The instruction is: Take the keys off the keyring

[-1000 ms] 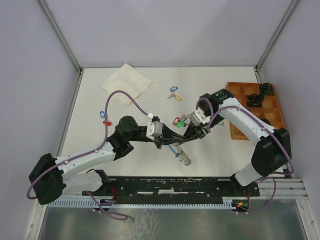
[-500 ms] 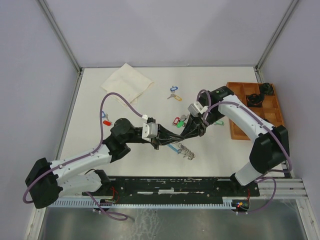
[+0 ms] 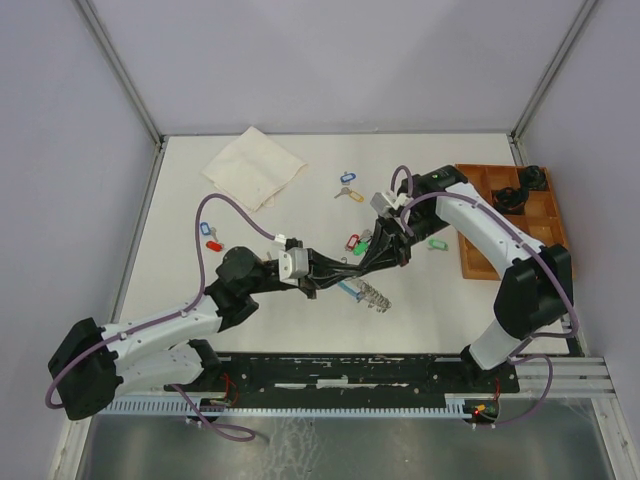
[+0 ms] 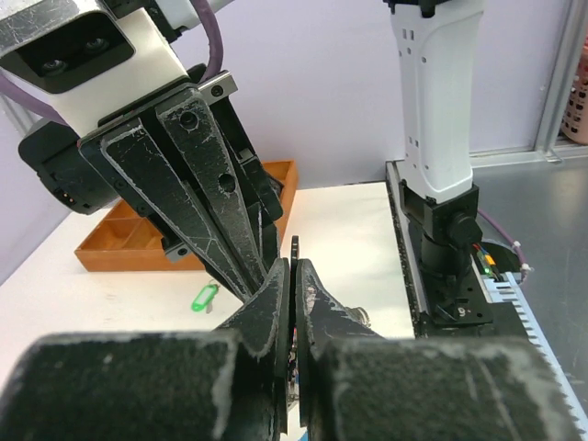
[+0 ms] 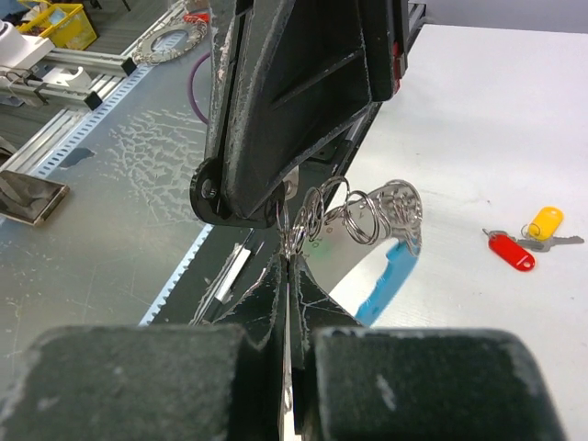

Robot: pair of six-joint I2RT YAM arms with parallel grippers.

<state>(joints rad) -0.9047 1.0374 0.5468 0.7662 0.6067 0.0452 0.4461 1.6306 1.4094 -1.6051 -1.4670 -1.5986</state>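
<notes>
Both grippers meet above the middle of the table. My left gripper (image 3: 338, 268) (image 4: 295, 272) is shut on a thin dark flat piece at one end of the keyring (image 3: 362, 292). From it the light-blue band (image 5: 390, 276) and a silvery bunch of chain and split rings (image 5: 360, 209) hang. My right gripper (image 3: 368, 260) (image 5: 288, 266) is shut on one of those thin silver split rings. Loose tagged keys lie on the table: blue and yellow (image 3: 346, 186), red and green (image 3: 355, 242), green (image 3: 435, 244) (image 4: 204, 297), red and yellow (image 5: 516, 246).
A cream cloth (image 3: 255, 165) lies at the back left. An orange compartment tray (image 3: 480, 222) (image 4: 119, 246) with dark parts stands at the right. Blue and red tagged keys (image 3: 208, 232) lie near the left edge. The right arm's base (image 4: 443, 234) stands at the front rail.
Both grippers have drifted slightly away from the arm bases, still joined at the keyring. The hanging bunch has moved with them. Both stay shut.
</notes>
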